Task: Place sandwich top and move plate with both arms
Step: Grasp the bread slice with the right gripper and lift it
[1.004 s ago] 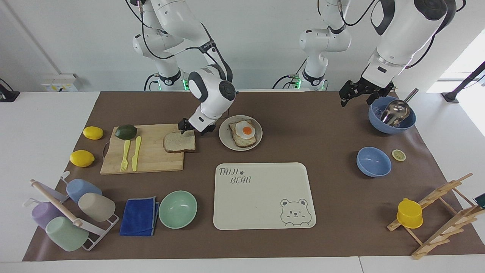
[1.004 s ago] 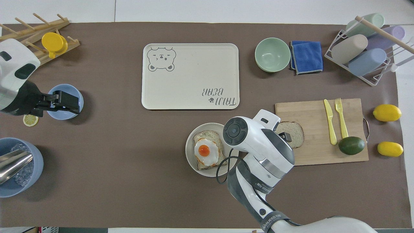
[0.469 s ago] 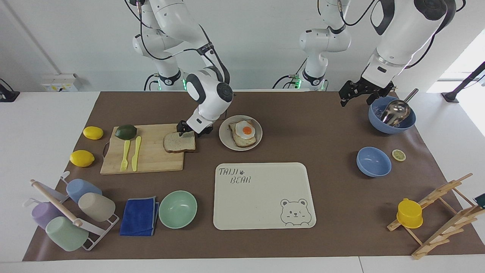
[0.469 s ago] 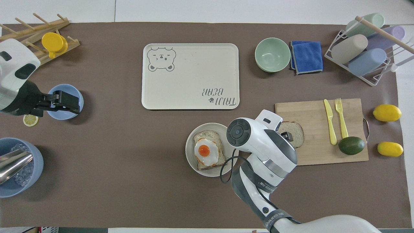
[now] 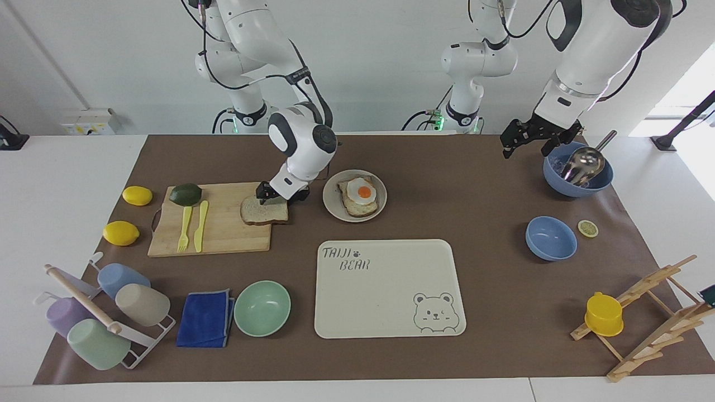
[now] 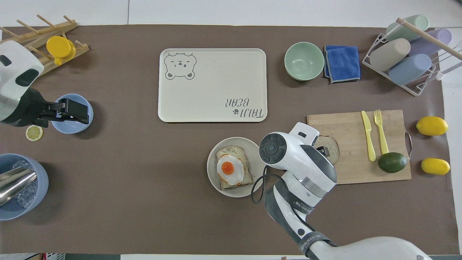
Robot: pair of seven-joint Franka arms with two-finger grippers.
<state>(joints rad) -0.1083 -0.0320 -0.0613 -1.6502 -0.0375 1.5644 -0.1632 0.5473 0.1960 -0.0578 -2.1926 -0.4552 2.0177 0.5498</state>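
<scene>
- Facing view: right pincer down at the sandwich top, on the slice's edge nearer the robots; fingers there too hidden to tell whether parted or gripping.
- Sandwich top flat on the cutting board, at the corner next to the plate.
- Plate on the counter, carrying toast with a fried egg, just beside the board toward the left arm's end.
- Left pincer waiting in the air, released, beside the blue bowl with the ladle.
- Overhead view: right arm's wrist covering most of the sandwich top; right pincer tips hidden.
- Left pincer spread wide over the small blue bowl.
- Plate nearer the robots than the bear tray.
</scene>
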